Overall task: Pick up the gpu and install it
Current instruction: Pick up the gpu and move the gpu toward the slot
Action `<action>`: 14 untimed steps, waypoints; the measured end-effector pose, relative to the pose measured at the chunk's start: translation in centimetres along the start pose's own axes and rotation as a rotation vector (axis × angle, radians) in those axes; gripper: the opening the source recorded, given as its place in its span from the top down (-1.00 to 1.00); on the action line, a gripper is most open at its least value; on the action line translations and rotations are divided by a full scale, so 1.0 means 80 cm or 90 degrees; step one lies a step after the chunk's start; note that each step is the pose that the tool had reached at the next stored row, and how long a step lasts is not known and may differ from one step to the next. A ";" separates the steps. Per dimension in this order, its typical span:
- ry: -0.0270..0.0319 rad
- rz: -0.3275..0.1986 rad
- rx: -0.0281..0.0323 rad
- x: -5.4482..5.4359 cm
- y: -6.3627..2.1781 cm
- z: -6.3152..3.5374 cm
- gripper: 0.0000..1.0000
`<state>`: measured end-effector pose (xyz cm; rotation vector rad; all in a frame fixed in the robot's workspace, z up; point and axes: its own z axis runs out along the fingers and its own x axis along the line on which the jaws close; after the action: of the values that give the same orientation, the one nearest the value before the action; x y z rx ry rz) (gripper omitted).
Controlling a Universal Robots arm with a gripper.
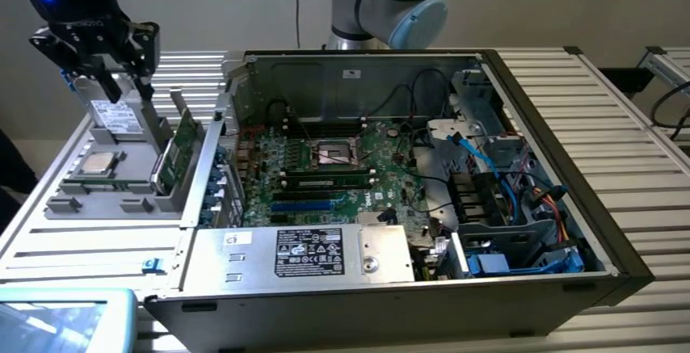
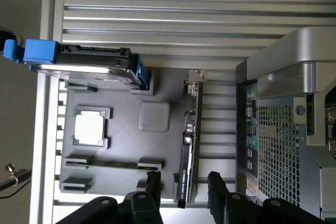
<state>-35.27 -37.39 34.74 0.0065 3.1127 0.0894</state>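
gpu (image 2: 188, 145) upright in holder (image 2: 123, 148), hand (image 2: 184, 178) spread astride

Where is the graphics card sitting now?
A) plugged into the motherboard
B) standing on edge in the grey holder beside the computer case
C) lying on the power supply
B: the gpu stands on edge in the grey holder outside the computer case, below the open gripper.

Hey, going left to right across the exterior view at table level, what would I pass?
CPU chip in the grey holder → gpu standing on edge → CPU socket in the open case → blue cables.
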 end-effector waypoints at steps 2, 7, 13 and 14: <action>-0.0008 0.006 0.0001 0.000 0.000 0.004 0.01; -0.0023 0.027 0.0007 0.000 -0.001 0.016 0.01; -0.0043 0.062 0.0015 0.000 -0.002 0.029 0.01; -0.0044 0.063 0.0015 0.000 -0.002 0.032 0.01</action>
<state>-35.22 -37.39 32.21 0.1600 3.1046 0.0876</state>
